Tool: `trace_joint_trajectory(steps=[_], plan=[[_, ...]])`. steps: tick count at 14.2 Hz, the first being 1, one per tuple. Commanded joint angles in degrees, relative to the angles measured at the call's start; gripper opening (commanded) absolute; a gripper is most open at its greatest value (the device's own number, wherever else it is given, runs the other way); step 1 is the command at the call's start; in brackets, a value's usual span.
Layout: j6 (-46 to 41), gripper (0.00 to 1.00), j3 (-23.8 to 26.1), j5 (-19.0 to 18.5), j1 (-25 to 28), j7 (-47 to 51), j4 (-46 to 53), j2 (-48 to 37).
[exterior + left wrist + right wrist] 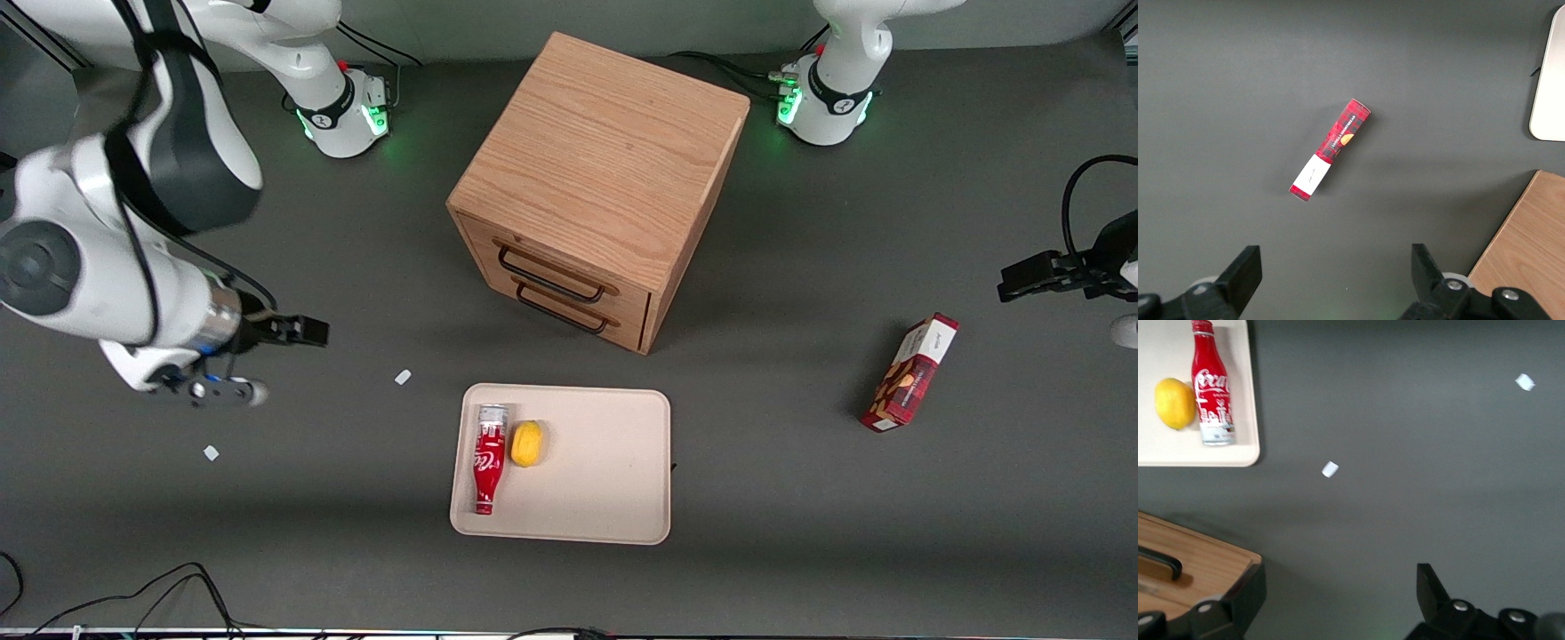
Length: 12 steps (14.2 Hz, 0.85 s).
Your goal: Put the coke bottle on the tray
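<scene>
- Lying on its side, the small red coke bottle with white writing (489,457) rested on the big flat cream tray with round corners (605,480). Its red cap pointed toward the front camera and its silvery bottom pointed toward the wooden box.
- The bottle lay close along the tray's edge at the working arm's end.
- A little yellow lemon (526,443) sat on the tray just beside the bottle, near its silvery bottom.
- The black two-finger gripper on the white arm (302,332) hung above the bare dark grey table (800,533), well apart from the tray, toward the working arm's end. Its fingers (1431,590) were spread apart and held nothing.
- A light brown wooden drawer box with two black handles (596,187) stood in the middle of the table, farther from the front camera than the tray. Its drawers looked shut.
- A red snack box with a white end (910,372) lay on the table toward the parked arm's end, well apart from the tray.
- Two tiny white scraps (403,377) lay on the table, one of them between the gripper and the tray.
</scene>
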Motion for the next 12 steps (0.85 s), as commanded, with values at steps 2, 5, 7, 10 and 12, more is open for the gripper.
trace_joint_trajectory(steps=[2, 5, 7, 10, 12], plan=[[0.3, 1.0, 0.6, 1.5, -3.5, -6.2, -13.2, -13.9], [-2.0, 1.0, 0.5, 1.6, -4.6, -7.4, -16.5, -19.6], [-3.1, 1.0, 0.5, 2.0, -6.3, -7.6, -15.9, -19.7], [-3.1, 1.0, 0.3, 3.4, -6.6, -7.6, -14.8, -19.0], [-3.2, 1.0, 0.0, 3.9, -7.6, -7.7, -14.8, -19.0]])
